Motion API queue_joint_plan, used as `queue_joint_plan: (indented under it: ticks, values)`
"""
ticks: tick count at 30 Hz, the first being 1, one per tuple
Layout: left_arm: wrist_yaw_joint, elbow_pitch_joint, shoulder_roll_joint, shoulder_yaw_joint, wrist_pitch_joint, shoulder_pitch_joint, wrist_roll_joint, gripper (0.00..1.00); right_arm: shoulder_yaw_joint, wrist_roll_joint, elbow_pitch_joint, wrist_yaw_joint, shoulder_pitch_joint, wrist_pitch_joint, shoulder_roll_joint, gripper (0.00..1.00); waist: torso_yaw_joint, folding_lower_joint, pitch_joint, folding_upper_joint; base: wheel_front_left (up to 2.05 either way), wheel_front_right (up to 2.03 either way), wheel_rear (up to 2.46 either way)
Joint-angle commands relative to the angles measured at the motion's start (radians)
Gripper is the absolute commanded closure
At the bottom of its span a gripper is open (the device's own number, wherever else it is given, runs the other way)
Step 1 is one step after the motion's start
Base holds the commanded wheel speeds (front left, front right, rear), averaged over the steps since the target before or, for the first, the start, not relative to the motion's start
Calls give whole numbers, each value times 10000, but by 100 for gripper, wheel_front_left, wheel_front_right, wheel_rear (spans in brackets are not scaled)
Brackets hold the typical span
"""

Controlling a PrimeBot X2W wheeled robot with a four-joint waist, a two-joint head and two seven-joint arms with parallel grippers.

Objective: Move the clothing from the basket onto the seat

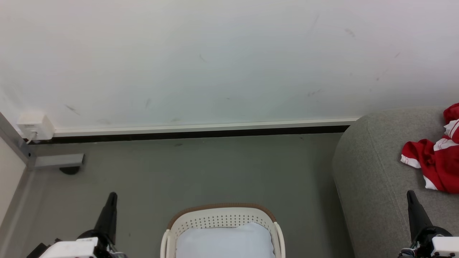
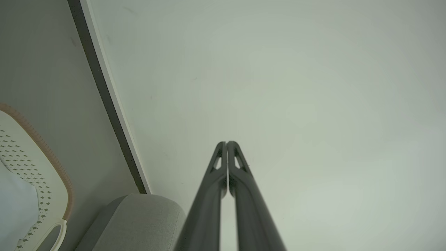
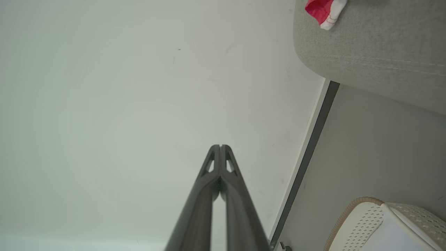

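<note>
One clothing heap (image 1: 435,165) lies on seat (image 1: 373,179), cuff (image 1: 410,161) pointing left.

Left hand (image 2: 227,142) and right hand (image 3: 220,145) have dark slotted fingers (image 2: 209,195) (white wrists (image 1: 71,248)).

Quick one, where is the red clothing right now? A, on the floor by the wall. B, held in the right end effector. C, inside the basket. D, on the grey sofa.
D: the red clothing lies crumpled on the grey sofa, while the basket holds a pale cloth.

Red-and-white clothing (image 1: 435,163), grey seat (image 1: 373,172), cream perforated brown-rimmed basket (image 1: 222,216).
</note>
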Motion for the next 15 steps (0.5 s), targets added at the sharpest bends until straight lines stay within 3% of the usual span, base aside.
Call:
queue_joint_plan:
  ticks: [1, 15]
  values:
    - [-46, -28, 65, 22, 39, -88, -136, 100, -34, 17, 23, 0, -125, 40, -68, 100, 0, 0, 0, 0, 0, 0, 0]
    - [-46, -29, 66, 22, 38, -87, -136, 100, -34, 18, 23, 0, -125, 40, -68, 100, 0, 0, 0, 0, 0, 0, 0]
